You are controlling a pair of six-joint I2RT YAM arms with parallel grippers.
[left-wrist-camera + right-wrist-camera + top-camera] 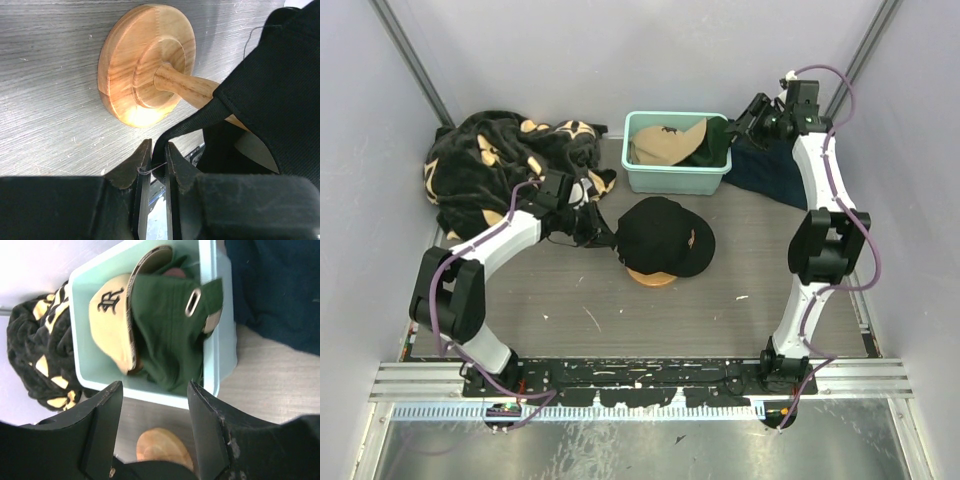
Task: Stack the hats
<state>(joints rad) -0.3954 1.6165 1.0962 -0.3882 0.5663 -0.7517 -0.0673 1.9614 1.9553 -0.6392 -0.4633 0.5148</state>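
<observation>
A black cap (pixel 660 235) sits on a wooden stand (pixel 650 276) at the table's middle. My left gripper (pixel 603 232) is at the cap's left edge, shut on the cap's black strap (pixel 200 117); the left wrist view shows my jaws (pixel 159 150) pinching it beside the stand's round base (pixel 145 62). A tan cap (pixel 665 146) (pixel 110 320) and a dark green cap (pixel 716 140) (pixel 170 330) lie in a teal bin (pixel 675 180). My right gripper (pixel 740 125) (pixel 155 395) hovers open and empty over the bin's right end. The pink cap is mostly hidden in the bin, behind the green cap.
A big black blanket with tan marks (pixel 505 160) lies heaped at the back left. A dark navy cloth (pixel 770 170) (pixel 280 285) lies right of the bin (pixel 215 340). Grey walls close in the table on three sides.
</observation>
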